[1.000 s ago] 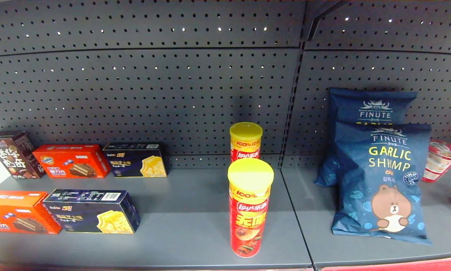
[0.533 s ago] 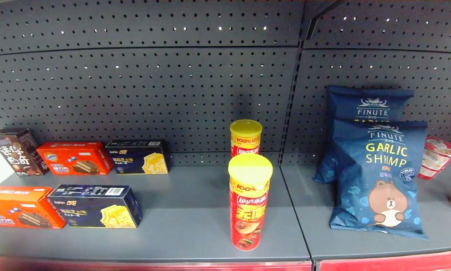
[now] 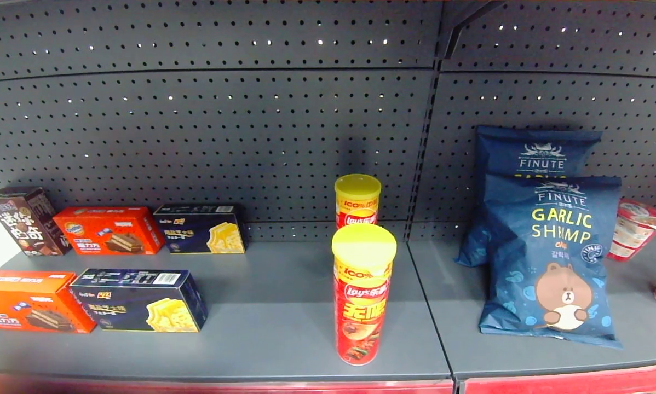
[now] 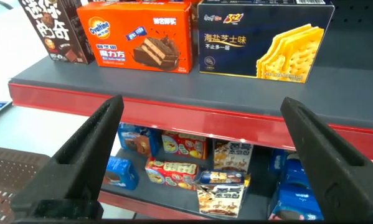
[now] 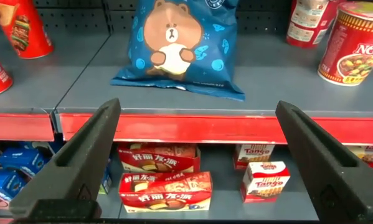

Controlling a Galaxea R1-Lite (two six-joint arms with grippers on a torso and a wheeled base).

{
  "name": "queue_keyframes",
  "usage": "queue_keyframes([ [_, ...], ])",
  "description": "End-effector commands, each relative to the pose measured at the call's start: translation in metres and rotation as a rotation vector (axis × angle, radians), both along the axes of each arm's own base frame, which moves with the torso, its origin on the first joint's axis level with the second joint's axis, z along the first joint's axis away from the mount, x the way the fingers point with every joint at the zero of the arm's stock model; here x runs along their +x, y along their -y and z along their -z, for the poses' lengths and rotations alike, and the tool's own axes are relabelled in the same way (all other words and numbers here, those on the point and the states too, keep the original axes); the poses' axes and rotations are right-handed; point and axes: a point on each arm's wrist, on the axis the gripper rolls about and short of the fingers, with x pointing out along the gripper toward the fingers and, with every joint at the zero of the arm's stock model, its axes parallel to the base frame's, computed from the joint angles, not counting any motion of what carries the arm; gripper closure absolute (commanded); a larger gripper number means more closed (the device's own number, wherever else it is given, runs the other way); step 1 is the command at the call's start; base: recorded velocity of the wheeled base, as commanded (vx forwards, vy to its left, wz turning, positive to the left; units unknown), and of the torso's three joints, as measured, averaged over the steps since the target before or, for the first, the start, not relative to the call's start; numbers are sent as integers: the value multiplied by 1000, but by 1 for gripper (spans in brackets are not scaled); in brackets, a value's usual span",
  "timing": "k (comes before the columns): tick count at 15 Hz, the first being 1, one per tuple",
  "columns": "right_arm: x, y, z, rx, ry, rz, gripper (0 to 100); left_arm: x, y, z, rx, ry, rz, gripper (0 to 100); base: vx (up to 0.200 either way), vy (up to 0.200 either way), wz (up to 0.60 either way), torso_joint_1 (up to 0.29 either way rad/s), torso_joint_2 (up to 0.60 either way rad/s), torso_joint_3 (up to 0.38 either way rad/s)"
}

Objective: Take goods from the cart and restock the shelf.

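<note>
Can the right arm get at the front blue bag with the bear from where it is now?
Probably yes. The right end effector is open, facing the blue bag straight across the shelf's red edge, with nothing between them; the noodle cup stands off to one side.

A dark perforated back panel (image 3: 251, 137) is rising behind the shelf (image 3: 273, 306), a slotted upright (image 3: 424, 164) dividing it. Red snack boxes (image 5: 164, 190) are sitting on the tier below.

left tool (image 4: 202, 104): two matte black wedge-shaped fingers | right tool (image 5: 197, 107): matching black wedge fingers
</note>
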Motion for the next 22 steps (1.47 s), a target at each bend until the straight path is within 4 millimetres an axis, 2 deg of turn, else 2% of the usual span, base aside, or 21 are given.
queue_keyframes([
  [1,0,0,0,0,-1,0,0,0,0,0,0,0,-1,0,0,0,0,0,0,0],
  [3,0,0,0,-5,-1,-2,0,0,0,0,0,0,-1,0,0,0,300,1,1,1],
  [22,0,0,0,-6,-2,-2,0,0,0,0,1,0,-1,0,0,-11,0,0,0,0],
])
